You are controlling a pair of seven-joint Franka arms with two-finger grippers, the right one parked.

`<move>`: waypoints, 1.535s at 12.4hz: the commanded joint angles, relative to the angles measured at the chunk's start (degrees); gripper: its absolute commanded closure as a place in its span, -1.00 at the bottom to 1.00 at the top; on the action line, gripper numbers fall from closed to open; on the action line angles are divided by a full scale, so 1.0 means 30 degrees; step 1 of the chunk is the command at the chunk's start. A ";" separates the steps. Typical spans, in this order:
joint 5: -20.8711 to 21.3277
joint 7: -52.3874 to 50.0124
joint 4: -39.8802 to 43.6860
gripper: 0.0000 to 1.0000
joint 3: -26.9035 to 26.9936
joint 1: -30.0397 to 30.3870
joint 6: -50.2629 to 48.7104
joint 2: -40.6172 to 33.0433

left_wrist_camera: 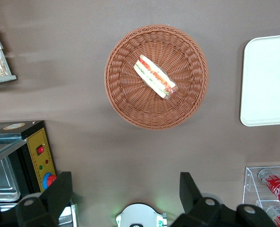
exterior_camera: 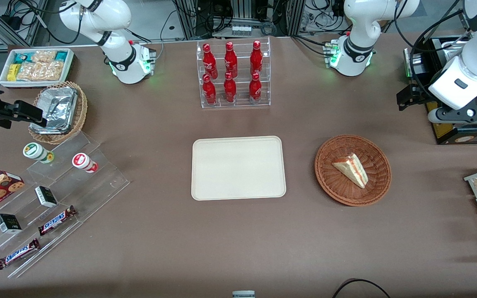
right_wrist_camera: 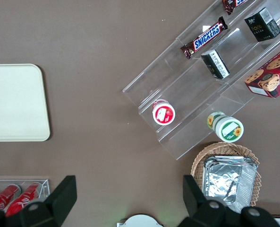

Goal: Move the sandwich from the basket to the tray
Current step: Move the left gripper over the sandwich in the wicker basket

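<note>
The sandwich (exterior_camera: 351, 169) lies in the basket (exterior_camera: 333, 181), beside the bare tray (exterior_camera: 238, 167) on the brown tabletop (exterior_camera: 263, 240). The hand (left_wrist_camera: 123, 191) hangs high above, its fingers spread wide and holding nothing. The soft wedge rests on sloping wicker, so a careless pinch could probably squash it or shed filling, and the bottle rack (exterior_camera: 233, 74) and snack shelves (exterior_camera: 48, 207) stand well apart, leaving room.

Even, fairly bright overhead light covers the brown table (exterior_camera: 139, 231), with only soft, short shadows beside the basket (exterior_camera: 352, 169) and tray (exterior_camera: 238, 168). The foil (exterior_camera: 58, 108) and red bottles (exterior_camera: 231, 72) show small glints. The gripper (left_wrist_camera: 125, 194) is in view with its 2 fingers (left_wrist_camera: 59, 191) dark and slightly soft up close; all 3 views are otherwise sharp.
</note>
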 commanded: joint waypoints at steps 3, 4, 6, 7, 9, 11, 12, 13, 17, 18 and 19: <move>-0.0815 0.0223 0.0577 -1.00 0.0053 0.0330 -0.0492 0.0704; -0.0845 0.0223 0.0606 -1.00 0.0024 0.0331 -0.0375 0.1491; -0.0874 0.0048 0.0054 -1.00 -0.0005 0.0301 0.1202 0.2461; -0.0874 0.0018 -0.0531 -1.00 -0.0005 0.0302 0.1557 0.2582; -0.0816 -0.0186 -0.2486 -1.00 0.0024 0.0302 0.3482 0.2613; -0.0728 -0.1178 -0.5037 -1.00 0.0024 0.0272 0.6555 0.2116; -0.0728 -0.1734 -0.6208 -1.00 -0.0005 0.0272 0.8107 0.2027; -0.0699 -0.2552 -0.7409 -1.00 -0.0005 0.0243 0.9747 0.1881; -0.0669 -0.8399 -1.1459 -1.00 -0.0063 0.0097 1.5789 0.1410; -0.0669 -1.0798 -1.1754 -1.00 -0.0122 0.0067 1.6581 0.1556; -0.0669 -1.3171 -1.1989 -1.00 -0.0151 0.0009 1.7256 0.1731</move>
